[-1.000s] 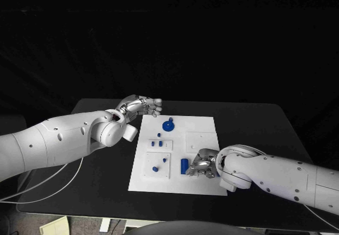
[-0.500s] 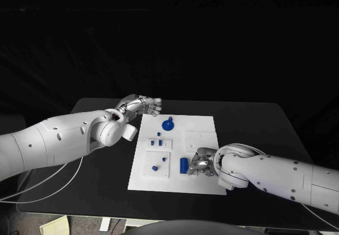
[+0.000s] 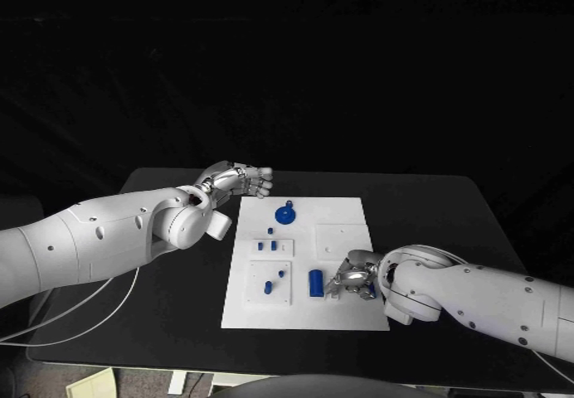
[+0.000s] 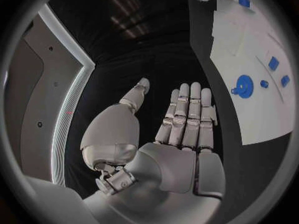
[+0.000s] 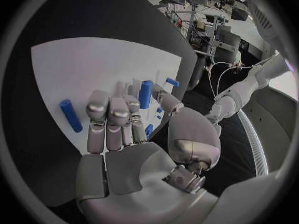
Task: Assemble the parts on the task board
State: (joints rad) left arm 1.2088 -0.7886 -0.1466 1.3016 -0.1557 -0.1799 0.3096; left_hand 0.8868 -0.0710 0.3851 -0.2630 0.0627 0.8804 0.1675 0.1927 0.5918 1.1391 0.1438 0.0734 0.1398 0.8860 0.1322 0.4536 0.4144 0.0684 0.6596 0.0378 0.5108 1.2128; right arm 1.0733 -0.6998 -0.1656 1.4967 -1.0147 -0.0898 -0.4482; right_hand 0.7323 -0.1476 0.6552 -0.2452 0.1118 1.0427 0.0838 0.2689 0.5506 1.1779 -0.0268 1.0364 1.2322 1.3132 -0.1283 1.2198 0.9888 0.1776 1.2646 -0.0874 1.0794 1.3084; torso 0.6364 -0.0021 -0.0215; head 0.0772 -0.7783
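Head view: task board (image 3: 341, 217) white, flat, mid-table (image 3: 443, 207). Blue parts on it: round disc part (image 3: 286, 214) near far end, two small pegs (image 3: 268, 245) in a raised block, two more bits (image 3: 274, 281) in nearer block, upright-looking blue cylinder (image 3: 314, 282) toward near edge. Right hand (image 3: 354, 277) low over board's near right portion, just beside cylinder, fingers bent toward it; prob. passing it on the way to the blue peg at board's right edge. Contact w/ cylinder: cannot tell here. Left hand (image 3: 235, 177) parked off board's far left corner, fingers loosely curled, nothing in it; likely kept clear so right has room.

Left wrist view: left hand (image 4: 181, 129) flat, fingers straight & side by side, thumb apart, empty. Board (image 4: 249, 50) off to one side w/ disc part (image 4: 241, 86) and small bits (image 4: 273, 63).

Right wrist view: right hand (image 5: 118, 134) over board (image 5: 81, 69), fingers curled in together, empty, nothing pinched. Cylinder (image 5: 145, 94) just beyond fingertips; another blue peg (image 5: 70, 115) lying beside hand. Judging: reach step, grasp not made yet.
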